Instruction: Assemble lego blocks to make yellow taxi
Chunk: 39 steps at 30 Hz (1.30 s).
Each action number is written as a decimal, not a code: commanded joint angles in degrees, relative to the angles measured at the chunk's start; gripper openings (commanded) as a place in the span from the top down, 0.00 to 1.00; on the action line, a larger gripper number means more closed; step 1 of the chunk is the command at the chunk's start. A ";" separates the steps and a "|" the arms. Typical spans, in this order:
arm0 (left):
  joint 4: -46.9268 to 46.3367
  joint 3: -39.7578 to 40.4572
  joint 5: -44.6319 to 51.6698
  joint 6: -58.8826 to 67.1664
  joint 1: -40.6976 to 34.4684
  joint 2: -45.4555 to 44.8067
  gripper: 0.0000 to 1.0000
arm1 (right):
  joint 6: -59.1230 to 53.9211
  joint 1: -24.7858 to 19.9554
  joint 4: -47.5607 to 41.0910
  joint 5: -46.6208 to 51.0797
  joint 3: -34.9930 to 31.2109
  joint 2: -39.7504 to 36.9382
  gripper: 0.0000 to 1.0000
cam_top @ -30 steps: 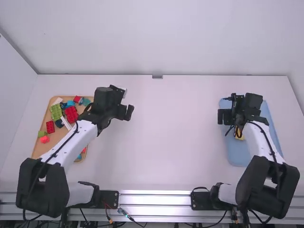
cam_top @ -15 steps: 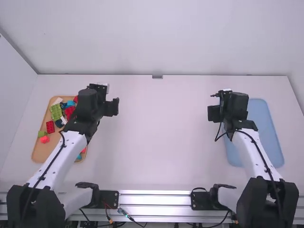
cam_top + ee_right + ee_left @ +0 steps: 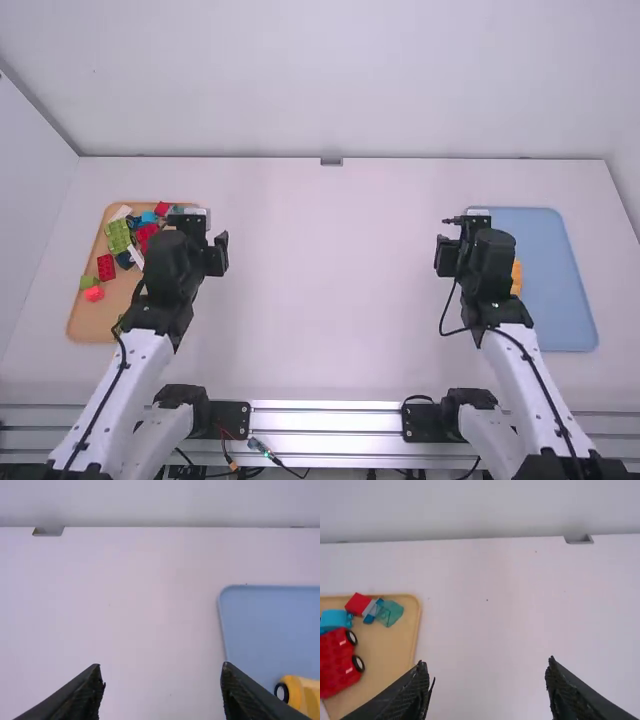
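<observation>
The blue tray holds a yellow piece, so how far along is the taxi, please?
The yellow piece with its black wheel looks at least partly built. Nothing is in hand: the left gripper and right gripper are open and empty. What is left I cannot tell, as the piece's full shape is unclear.

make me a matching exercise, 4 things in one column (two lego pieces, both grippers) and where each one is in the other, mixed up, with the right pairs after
Things
1. yellow piece
2. left gripper
3. red piece with black wheels
4. right gripper

Places
A. in the tan tray
B. open, nearer the blue tray than the tan one
C. open, nearer the tan tray than the blue one
D. in the blue tray

Right pairs: 1-D, 2-C, 3-A, 4-B
</observation>
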 commanded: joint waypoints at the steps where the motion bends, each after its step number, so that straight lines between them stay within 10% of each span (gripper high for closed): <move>1: 0.12 -2.96 -0.14 0.05 0.01 -3.66 0.45 | 1.45 -0.19 0.01 0.60 -3.28 -3.04 0.45; 25: 0.12 -31.07 -0.14 0.05 0.01 -33.31 0.96 | 1.45 -0.19 0.01 0.60 -31.53 -33.41 0.98; 39: 0.12 -31.07 -0.14 0.05 0.01 -44.68 1.00 | 1.45 -0.19 0.01 0.60 -31.53 -45.93 1.00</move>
